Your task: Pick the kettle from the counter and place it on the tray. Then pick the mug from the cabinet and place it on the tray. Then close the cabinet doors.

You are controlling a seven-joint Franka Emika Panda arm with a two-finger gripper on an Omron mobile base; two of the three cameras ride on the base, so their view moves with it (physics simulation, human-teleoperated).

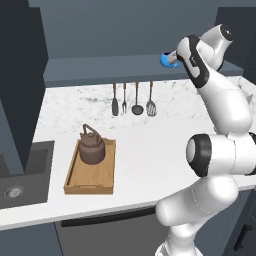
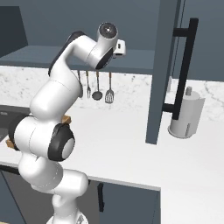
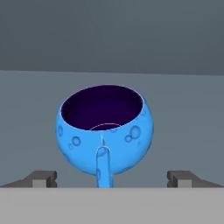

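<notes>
At the far left of the broad white speckled stone desk (image 1: 150, 150) sits a dark inset sink (image 1: 20, 175); just right of it lies the shallow light-brown wooden tray (image 1: 85, 182), with the squat dark-brown kettle (image 1: 92, 147) standing upright on its far half. Further right, four metal utensils (image 1: 132, 100) hang on the back wall. Above and to the right, the small bright-blue round mug (image 3: 105, 131) stands upright on the shelf of the dark blue-grey wall cabinet (image 1: 100, 67), handle toward the hand. The pincer (image 3: 112, 178) is spread wide, fingertips (image 3: 41, 178) either side of the mug and apart from it.
</notes>
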